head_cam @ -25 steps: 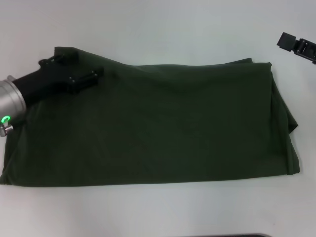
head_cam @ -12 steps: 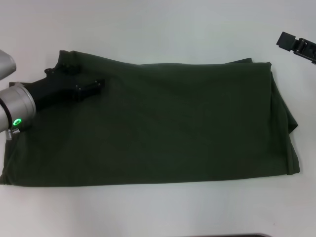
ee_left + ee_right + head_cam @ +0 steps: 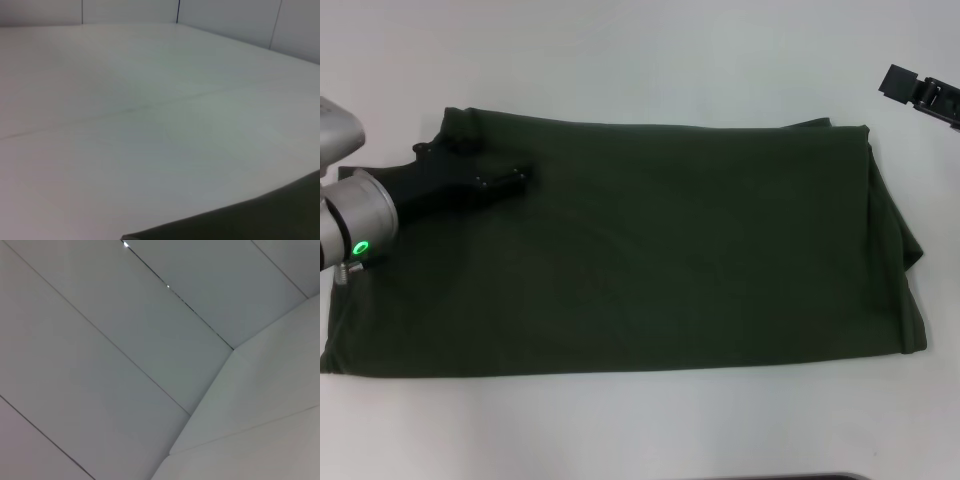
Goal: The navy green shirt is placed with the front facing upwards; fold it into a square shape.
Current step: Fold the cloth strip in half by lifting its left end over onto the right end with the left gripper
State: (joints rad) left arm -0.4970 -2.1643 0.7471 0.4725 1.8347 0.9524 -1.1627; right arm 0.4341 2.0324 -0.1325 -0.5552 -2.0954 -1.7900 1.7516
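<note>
A: What is seen on the broad white tabletop [image 3: 640,60]?

B: The navy green shirt [image 3: 650,250], a large dark olive cotton garment, is laid flat across the middle of it as a wide folded rectangle. Plain fabric faces up. Along the robot's right side, layered edges are seen stacked and slightly offset. A dark strip of the same cloth is caught at the edge of the left wrist view [image 3: 260,220], with bare table beyond it.

A: And the arms?

B: The left gripper [image 3: 475,160], black on a silver wrist with a green light, is placed over the shirt's far left corner, low against the cloth. Its two fingers are spread apart; whether any fabric is pinched between them cannot be told.

A: The other one?

B: The right gripper [image 3: 923,93], black, is held off to the far right, well apart from the shirt. How wide it stands cannot be told. Only pale panelled walls and part of the white tabletop are shown by its wrist camera.
</note>
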